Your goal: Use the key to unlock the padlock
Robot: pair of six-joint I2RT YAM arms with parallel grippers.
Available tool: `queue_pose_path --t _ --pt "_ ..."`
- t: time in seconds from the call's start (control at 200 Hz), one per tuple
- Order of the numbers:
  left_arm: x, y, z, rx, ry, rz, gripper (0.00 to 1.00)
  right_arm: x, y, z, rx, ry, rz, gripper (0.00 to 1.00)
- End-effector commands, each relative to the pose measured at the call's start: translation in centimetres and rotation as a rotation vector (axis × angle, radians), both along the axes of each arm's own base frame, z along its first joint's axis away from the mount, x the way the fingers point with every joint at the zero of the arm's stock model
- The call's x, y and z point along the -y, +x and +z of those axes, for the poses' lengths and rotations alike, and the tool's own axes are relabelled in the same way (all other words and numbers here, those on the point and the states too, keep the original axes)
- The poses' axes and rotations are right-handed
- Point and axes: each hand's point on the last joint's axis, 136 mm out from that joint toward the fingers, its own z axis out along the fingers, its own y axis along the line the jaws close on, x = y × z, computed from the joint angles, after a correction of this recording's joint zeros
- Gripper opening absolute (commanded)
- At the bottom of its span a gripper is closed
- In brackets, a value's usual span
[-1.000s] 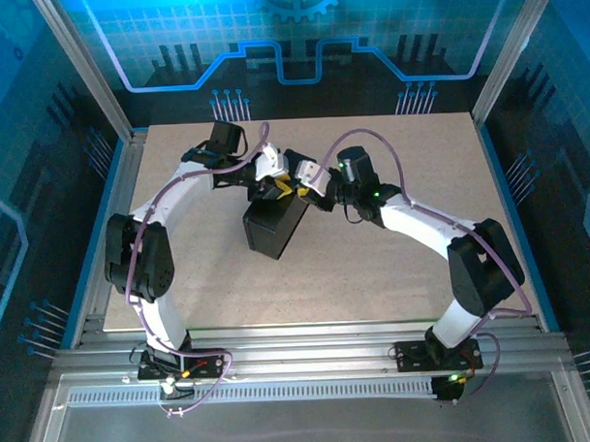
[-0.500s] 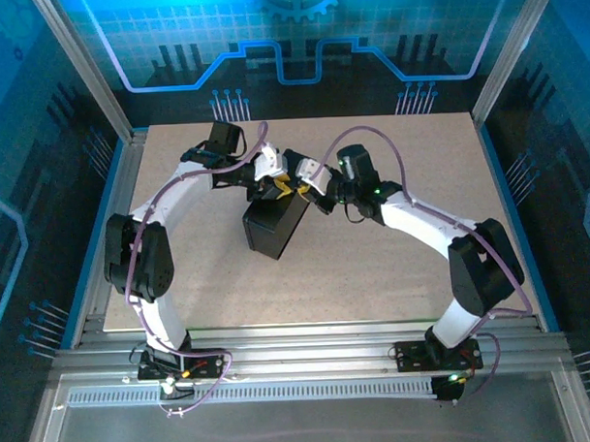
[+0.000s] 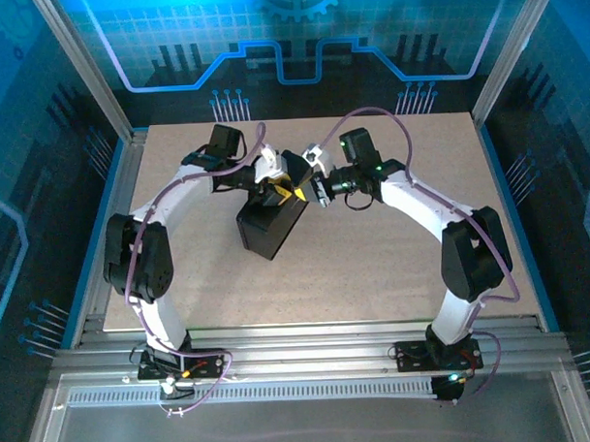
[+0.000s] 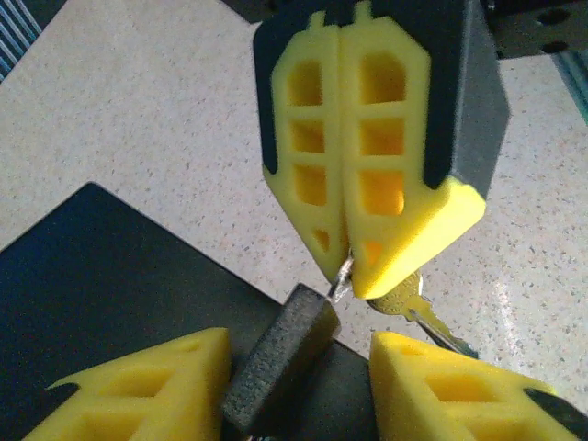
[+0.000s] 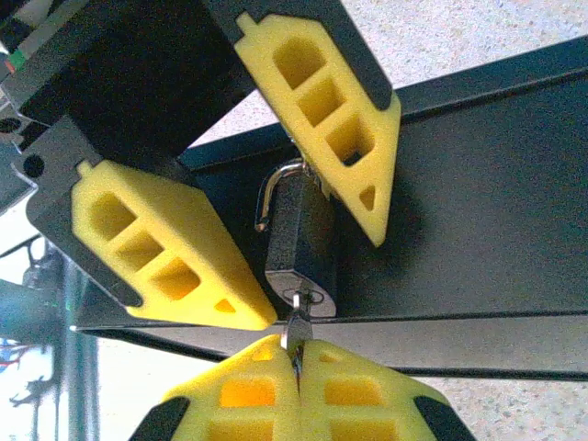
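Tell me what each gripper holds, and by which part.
The right gripper pinches the key by its head, blade in the padlock. The left gripper straddles the padlock's body; contact unclear.
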Motion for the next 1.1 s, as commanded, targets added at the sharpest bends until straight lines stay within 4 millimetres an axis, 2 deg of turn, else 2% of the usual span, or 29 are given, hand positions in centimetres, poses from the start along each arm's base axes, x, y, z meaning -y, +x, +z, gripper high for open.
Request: queue_pose_path --t 0.0,0.14,0.31,0.44,0.585,0.735,0.935,1.096 --pt "-0.7 -0.2 -0.3 -0.054 -0.008 0.055 0.49 0.1 -0.3 0.5 -0.095 0.04 0.003 0.0" --pt "-1.0 0.2 1.9 -0.027 -0.061 0.081 0.52 1.6 0.9 -0.3 -0.156 0.042 -0.059 0.0" --pt "-1.4 0.4 4.0 -0.015 -0.101 0.107 0.54 2.5 2.2 -1.0 -0.256 0.061 -0.113 0.01" --pt "-2.1 1.3 4.9 -0.011 -0.123 0.171 0.56 2.8 2.5 -1.0 -0.287 0.06 -0.12 0.21" --pt "-2.8 2.6 5.9 0.002 -0.14 0.266 0.6 3.2 2.5 -0.1 -0.231 0.05 -0.115 0.29" --pt "-3.8 3.8 5.8 -0.009 -0.126 0.379 0.59 3.5 3.3 1.3 -0.139 0.041 -0.118 0.35" --pt "-6.8 5.8 4.4 -0.075 -0.061 0.658 0.58 3.0 4.8 2.9 -0.002 -0.02 -0.136 0.43" --pt "-8.5 5.4 3.6 -0.169 -0.03 0.803 0.58 1.5 4.7 2.6 0.186 -0.163 -0.092 0.52"
